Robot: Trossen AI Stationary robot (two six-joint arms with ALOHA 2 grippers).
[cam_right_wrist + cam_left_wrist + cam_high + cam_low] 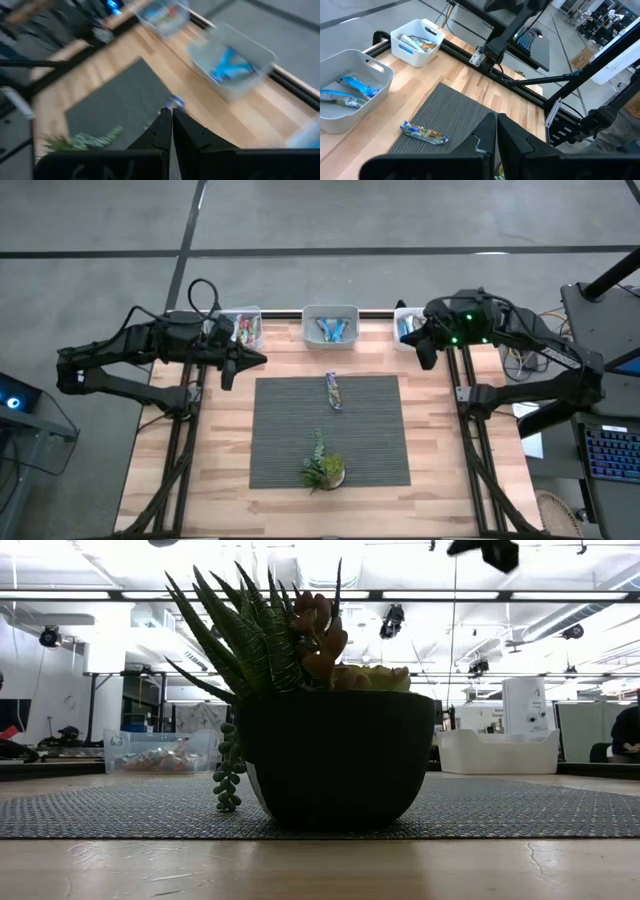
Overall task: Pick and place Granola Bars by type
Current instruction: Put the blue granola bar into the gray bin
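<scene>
Near the front edge of the dark grey ribbed mat point(330, 430) stands a small green plant in a dark pot point(324, 467); nearer the mat's far edge lies one slim granola bar in a shiny blue-and-white wrapper point(334, 391), the only one not yet sorted. Along the wooden table's point(225, 470) far edge sit three pale rectangular bins point(330, 323) already holding bars. Both arms hover near that edge, left gripper point(252, 359) and right gripper point(428, 357) each with jaws pressed together and empty; whichever goes should spread its jaws first, descend across the bar's narrow width, and match the wrapper to a bin.
</scene>
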